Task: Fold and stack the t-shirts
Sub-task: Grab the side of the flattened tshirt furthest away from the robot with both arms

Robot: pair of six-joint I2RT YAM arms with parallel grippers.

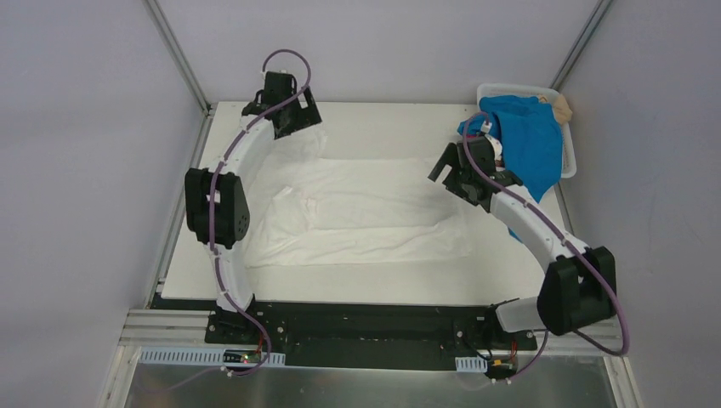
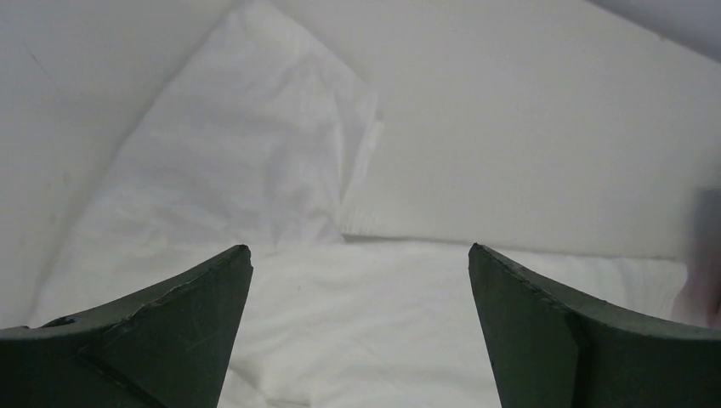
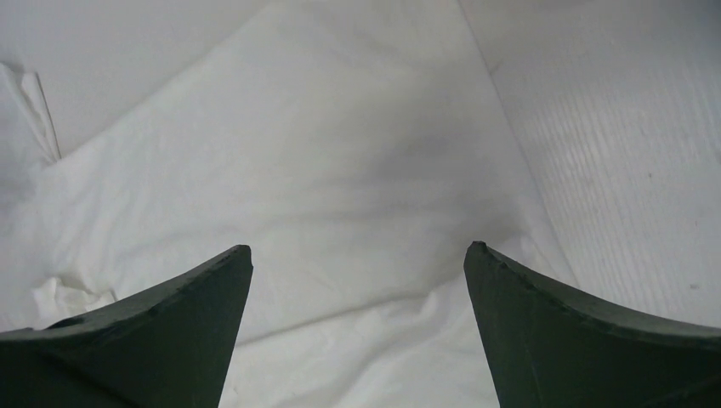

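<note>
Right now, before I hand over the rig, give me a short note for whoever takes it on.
Left fingers: open, empty, over the white shirt's far left corner.
Right fingers: open, empty, over its right side.
White shirt lies spread on the table.
Blue shirt hangs over the basket at the far right, tan cloth behind it.
Done: nothing stacked.
Left: fold the white shirt, then the rest, and stack.
</note>
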